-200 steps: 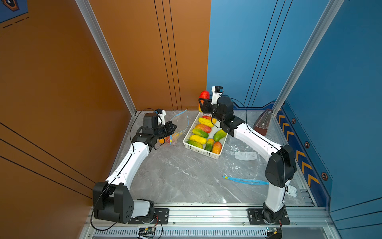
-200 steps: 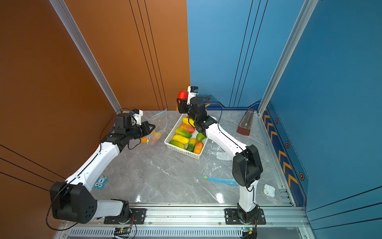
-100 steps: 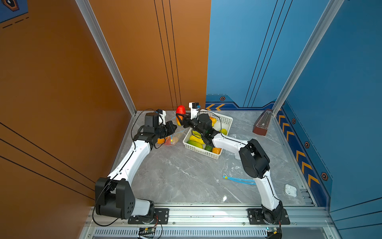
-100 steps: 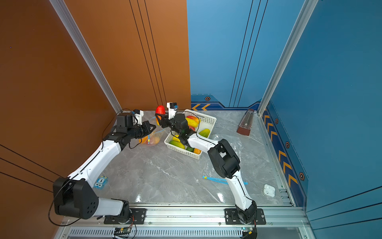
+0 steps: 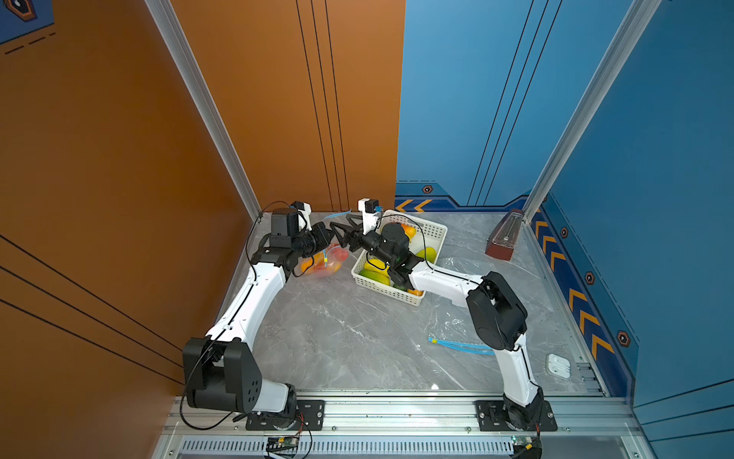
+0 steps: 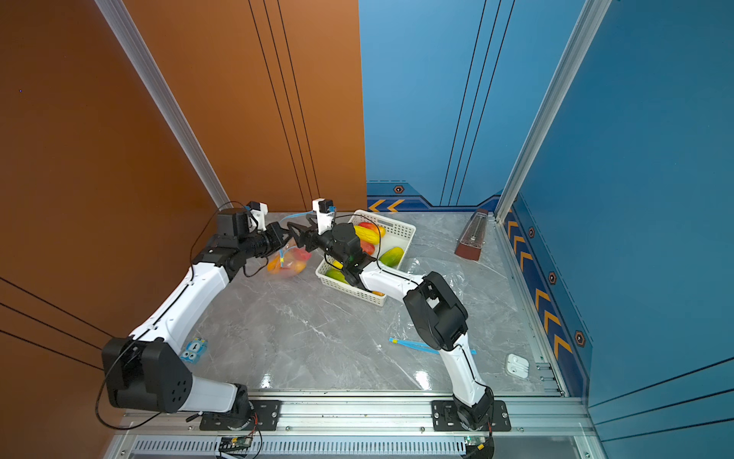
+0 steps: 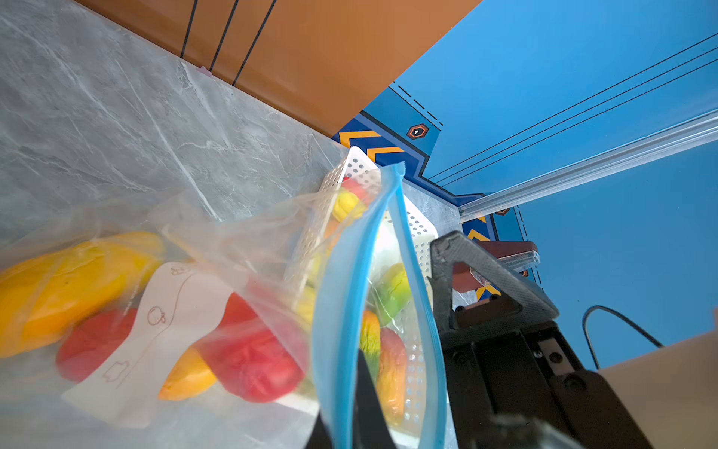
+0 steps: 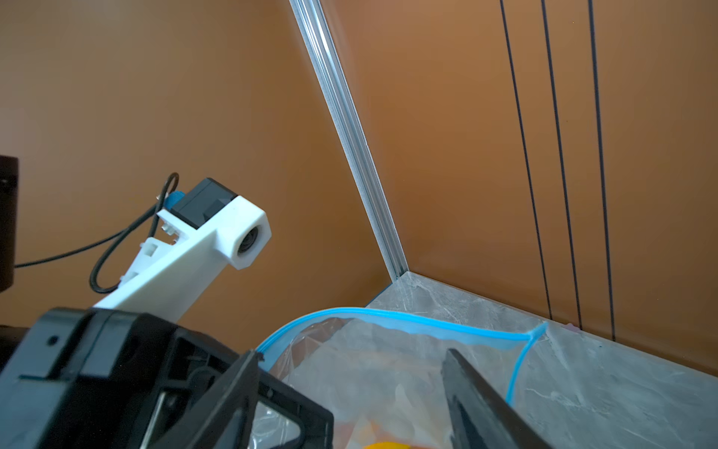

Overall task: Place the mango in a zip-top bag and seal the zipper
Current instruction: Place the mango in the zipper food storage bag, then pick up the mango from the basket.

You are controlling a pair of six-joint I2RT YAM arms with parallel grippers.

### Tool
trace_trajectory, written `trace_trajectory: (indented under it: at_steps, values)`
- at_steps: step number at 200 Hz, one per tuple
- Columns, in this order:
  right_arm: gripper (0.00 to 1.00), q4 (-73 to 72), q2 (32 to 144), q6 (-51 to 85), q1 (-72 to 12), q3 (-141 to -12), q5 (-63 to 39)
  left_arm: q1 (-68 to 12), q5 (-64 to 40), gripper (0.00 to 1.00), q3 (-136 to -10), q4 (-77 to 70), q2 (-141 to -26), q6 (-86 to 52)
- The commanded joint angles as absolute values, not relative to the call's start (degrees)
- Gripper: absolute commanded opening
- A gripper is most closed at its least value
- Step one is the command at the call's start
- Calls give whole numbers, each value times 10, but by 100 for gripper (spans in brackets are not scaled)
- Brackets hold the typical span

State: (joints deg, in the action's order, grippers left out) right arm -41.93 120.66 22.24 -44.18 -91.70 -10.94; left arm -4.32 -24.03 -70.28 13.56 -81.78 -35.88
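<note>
While the left gripper (image 5: 328,244) clamps the blue zipper (image 7: 349,295) of the zip-top bag (image 5: 322,267) and the right gripper (image 5: 340,235) hangs open, empty, over its mouth, the mango (image 7: 248,357) seemingly lies inside, just beside the basket (image 5: 391,291); sealing could fail if the slack zipper lips close misaligned.

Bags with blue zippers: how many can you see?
2. One zip-top bag, holding mangoes, sits by the orange wall; a flat bag lies on the table beside the right arm. More might hide under the arms.
</note>
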Motion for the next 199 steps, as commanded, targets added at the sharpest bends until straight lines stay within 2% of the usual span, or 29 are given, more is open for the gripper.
trace_trajectory:
  at_steps: [1,14,37,62,84,132,185,199]
  values:
    - [79,-399,1136,236,-427,-900,-118,-31,-245,0,-727,135,-822,-359]
    - [84,-306,1090,259,-407,-896,-123,-23,-246,0,-727,135,-817,-359]
    - [93,-8,1003,247,-354,-881,-42,-18,-249,0,-718,135,-801,-343]
    - [94,155,953,213,-311,-816,32,-29,-254,0,-704,136,-786,-313]
    - [93,289,992,181,-294,-839,80,-31,-247,0,-692,136,-781,-307]
    - [90,331,1134,129,-316,-960,75,-32,-245,0,-675,135,-773,-304]
    - [87,380,1238,-24,-343,-1059,-58,-29,-230,0,-643,135,-742,-297]
    - [83,396,1259,-51,-348,-1077,-62,-27,-227,0,-642,135,-740,-297]
